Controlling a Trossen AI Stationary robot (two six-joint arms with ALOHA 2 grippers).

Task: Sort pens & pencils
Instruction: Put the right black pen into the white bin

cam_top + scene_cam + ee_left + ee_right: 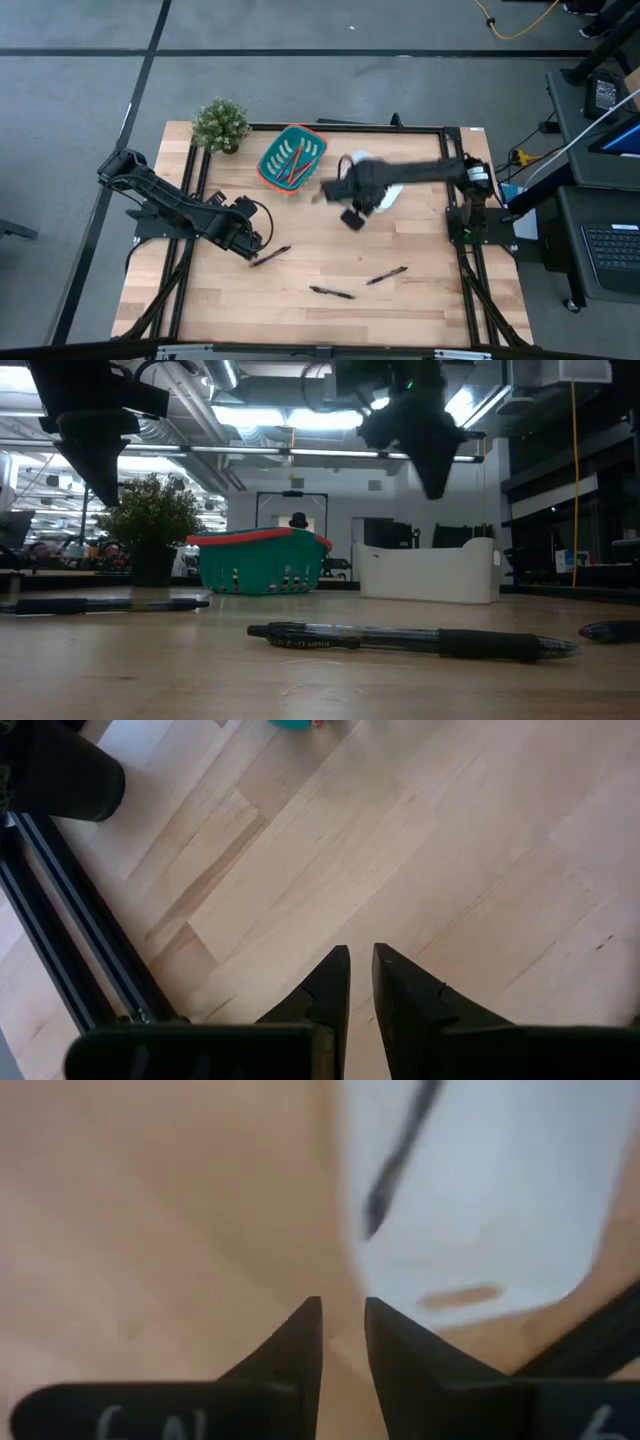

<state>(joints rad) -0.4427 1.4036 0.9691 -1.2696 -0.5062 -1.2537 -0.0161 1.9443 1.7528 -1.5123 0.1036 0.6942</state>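
Three black pens lie flat on the wooden table: one (270, 256) just by my left gripper (250, 242), one (332, 292) near the front edge, one (386, 275) to its right. In the low view the nearest pen (410, 641) lies across the foreground. Another black pen (398, 1162) lies inside the white bin (388, 195). Orange-red pencils (296, 166) lie in the teal basket (292, 157). My left gripper (361, 960) hovers slightly open over bare wood. My right gripper (351, 216) (343, 1315) hangs partly open above the table beside the white bin, holding nothing.
A potted plant (220, 125) stands at the far left corner, next to the basket. The white bin (430, 570) and the basket (262, 560) sit along the far side. Black frame rails (200, 180) run along the table's edges. Bare wood lies in the middle.
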